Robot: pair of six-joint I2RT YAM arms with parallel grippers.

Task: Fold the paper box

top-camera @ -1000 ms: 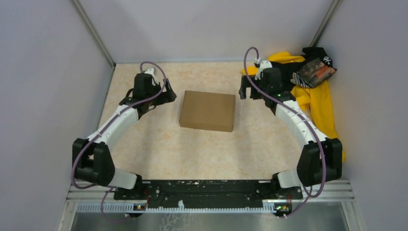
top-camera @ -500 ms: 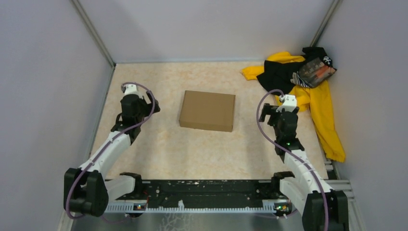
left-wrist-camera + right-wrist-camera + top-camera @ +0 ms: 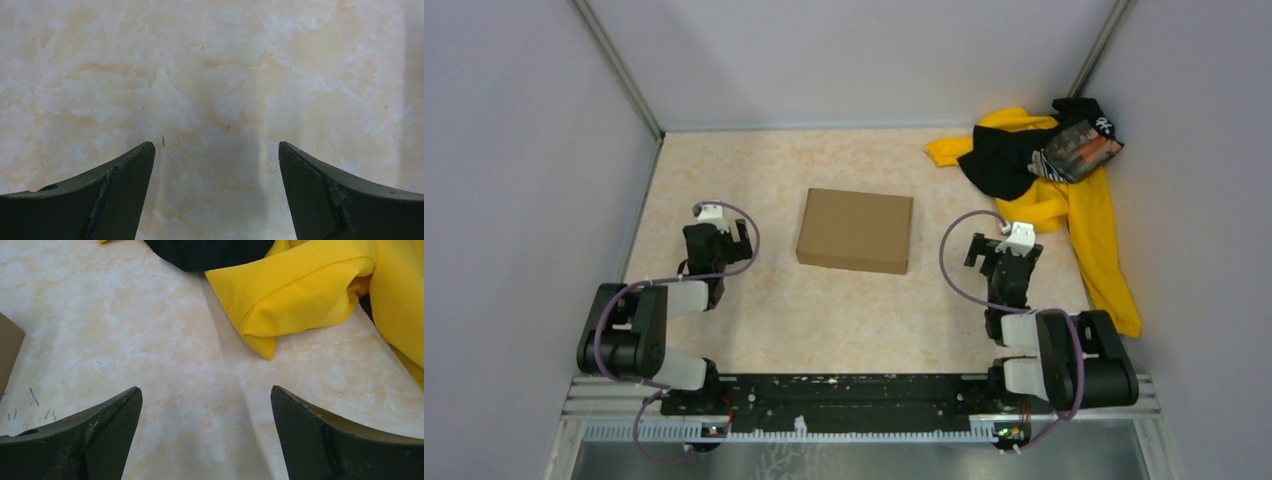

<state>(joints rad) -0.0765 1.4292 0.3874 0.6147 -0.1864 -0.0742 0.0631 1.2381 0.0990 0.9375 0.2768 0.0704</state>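
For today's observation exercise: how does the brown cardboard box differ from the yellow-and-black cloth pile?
The cardboard box is plain brown with straight edges; the cloth pile is yellow and black, crumpled and irregular. The box sits near the middle of the table; the cloth pile sprawls along the far right side. Both lie on the table, with nothing holding them.

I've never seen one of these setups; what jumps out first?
The brown paper box sits shallow and closed in the middle of the marbled table. A bright yellow-and-black cloth pile fills the far right corner. The left hand and right hand are open and empty, one on each side of the box.
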